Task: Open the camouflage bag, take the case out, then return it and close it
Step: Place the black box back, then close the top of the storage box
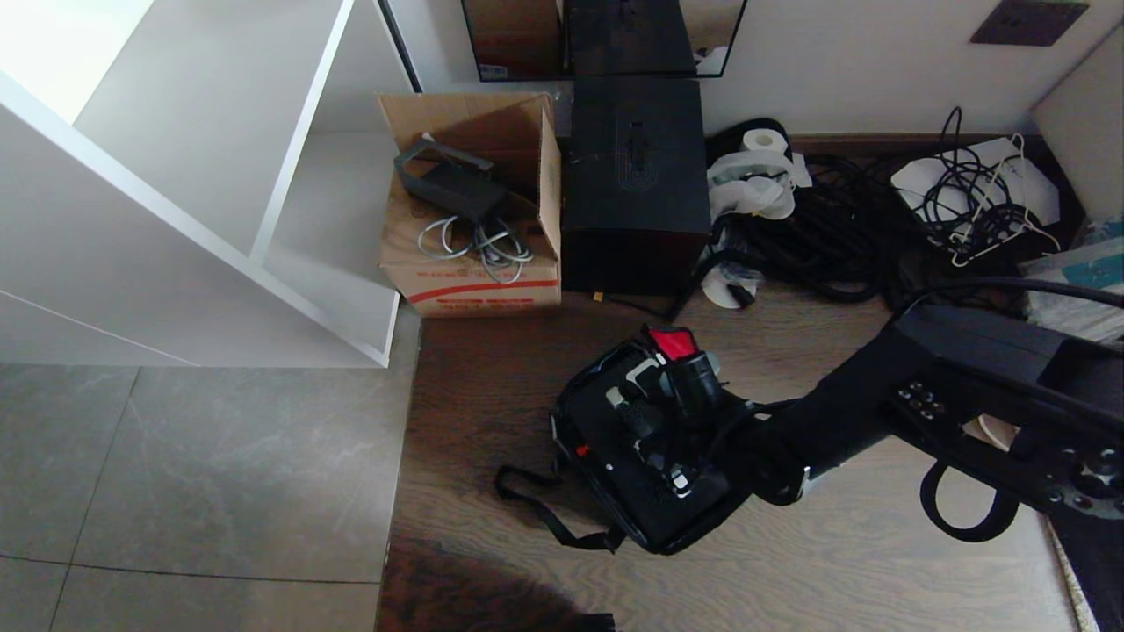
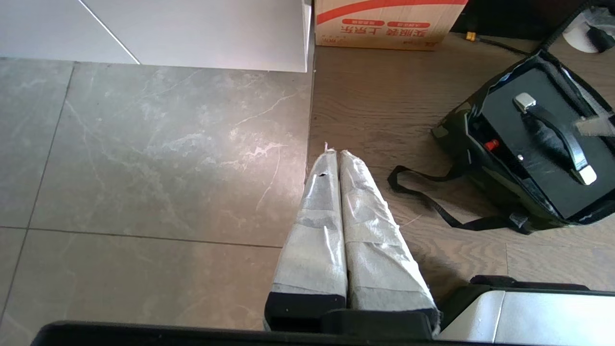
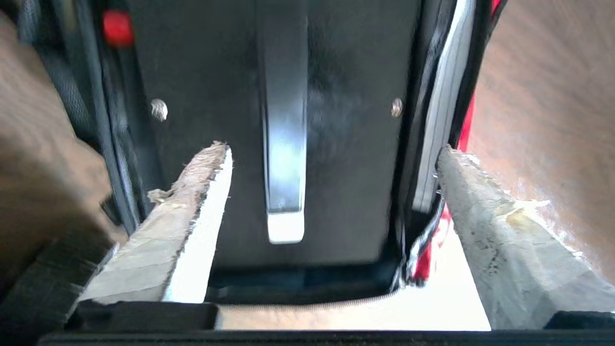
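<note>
At the far left of the head view a white shelf unit (image 1: pixel 176 219) is standing on the grey tiled floor (image 1: pixel 202 483), its corner reaching the seam where the wooden floor (image 1: pixel 492 395) begins. Just beside it a brown cardboard carton (image 1: pixel 474 263) is sitting open against the wall, holding a dark tray and coiled grey cables (image 1: pixel 479 241). Touching the carton's right side, a taller black box (image 1: pixel 634 184) is standing. The left gripper (image 2: pixel 335 156) is hanging over the seam between tile and wood, its taped fingers (image 2: pixel 317 216) pressed together with nothing between them.

Near the middle of the wooden floor the camouflage bag (image 1: pixel 580 439) is lying unzipped, its black webbing strap (image 1: pixel 544 509) trailing toward the tiles and a patch of red lining (image 1: pixel 672 341) showing at its far end. The case (image 2: pixel 543 144) is lying flat inside the bag, handle (image 3: pixel 283 144) facing up. The right gripper (image 3: pixel 334 158) is hovering directly over the case, jaws spread wide on either side of the handle, holding nothing. Farther right, a tangle of black cables (image 1: pixel 843 237) is lying along the wall.
</note>
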`<state>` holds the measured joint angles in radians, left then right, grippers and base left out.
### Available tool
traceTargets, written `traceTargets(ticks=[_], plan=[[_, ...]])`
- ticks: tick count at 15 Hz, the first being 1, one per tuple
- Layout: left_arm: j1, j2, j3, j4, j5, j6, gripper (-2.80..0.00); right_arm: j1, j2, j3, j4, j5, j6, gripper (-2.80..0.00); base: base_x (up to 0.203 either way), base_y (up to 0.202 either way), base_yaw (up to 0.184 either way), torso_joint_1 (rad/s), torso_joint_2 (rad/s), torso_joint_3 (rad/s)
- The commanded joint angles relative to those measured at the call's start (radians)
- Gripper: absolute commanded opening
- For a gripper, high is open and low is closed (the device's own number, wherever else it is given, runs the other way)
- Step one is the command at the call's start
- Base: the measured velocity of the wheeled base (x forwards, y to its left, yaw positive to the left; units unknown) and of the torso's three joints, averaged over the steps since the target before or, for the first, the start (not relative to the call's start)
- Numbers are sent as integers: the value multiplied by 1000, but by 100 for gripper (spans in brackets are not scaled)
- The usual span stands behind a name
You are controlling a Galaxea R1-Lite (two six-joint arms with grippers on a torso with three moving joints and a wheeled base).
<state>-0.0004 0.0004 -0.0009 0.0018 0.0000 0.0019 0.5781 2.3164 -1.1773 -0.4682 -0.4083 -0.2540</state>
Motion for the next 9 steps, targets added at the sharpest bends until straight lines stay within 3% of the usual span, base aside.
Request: traceTargets(ticks=[1, 3, 9], plan=[[0, 0, 0, 0, 0, 0, -280, -1, 0, 17, 28, 0, 10, 0, 0, 0, 0, 0, 0, 0], [0, 0, 0, 0, 0, 0, -280, 0, 0, 6, 48, 0, 51, 0, 0, 0, 0, 0, 0, 0], [0, 0, 1, 0, 0, 0, -280, 2, 73, -40, 51, 32, 71, 0, 0, 0, 0, 0, 0, 0]])
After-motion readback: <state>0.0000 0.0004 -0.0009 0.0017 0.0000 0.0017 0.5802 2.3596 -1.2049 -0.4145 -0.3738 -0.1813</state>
